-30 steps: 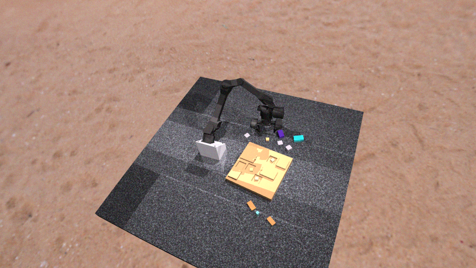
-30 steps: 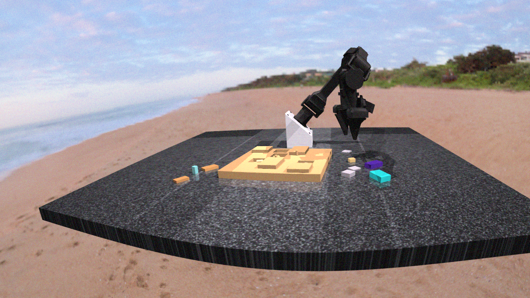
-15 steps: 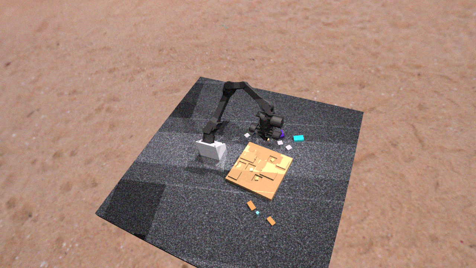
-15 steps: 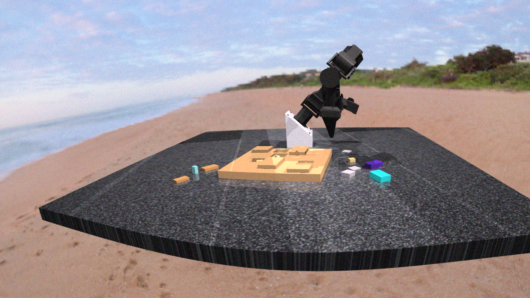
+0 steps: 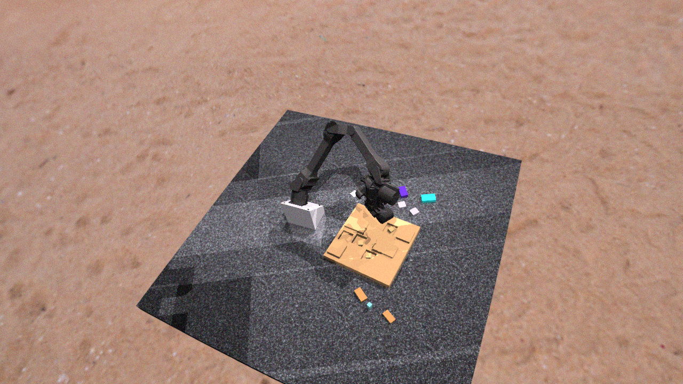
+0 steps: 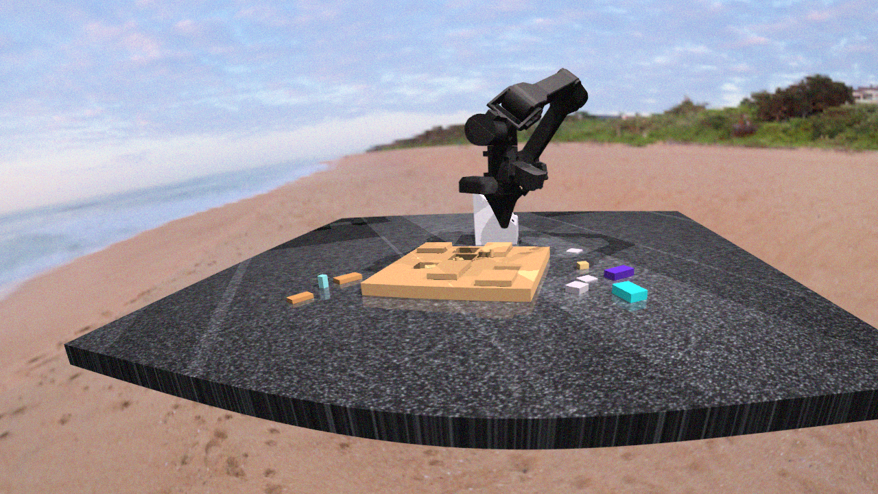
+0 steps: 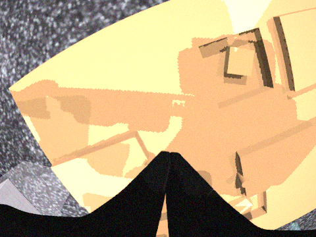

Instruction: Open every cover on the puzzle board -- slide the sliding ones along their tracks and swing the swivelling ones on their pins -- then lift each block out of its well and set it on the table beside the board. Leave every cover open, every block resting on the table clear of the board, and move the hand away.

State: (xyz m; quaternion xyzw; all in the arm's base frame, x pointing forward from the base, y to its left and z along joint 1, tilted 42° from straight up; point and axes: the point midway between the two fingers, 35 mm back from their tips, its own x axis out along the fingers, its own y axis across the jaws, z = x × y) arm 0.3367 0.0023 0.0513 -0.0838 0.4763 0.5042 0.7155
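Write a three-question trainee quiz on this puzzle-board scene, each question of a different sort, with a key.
1. True or false: the gripper is shut with nothing between its fingers.
2. Multiple choice: over what does the gripper hang? A) the teal block B) the puzzle board C) the white base
3. Short answer: seen from the exterior camera, which two coloured blocks lie farthest right of the board?

Key
1. True: the fingers meet at their tips and hold nothing.
2. B: the wrist view shows the board right below the fingertips.
3. The purple block and the teal block.
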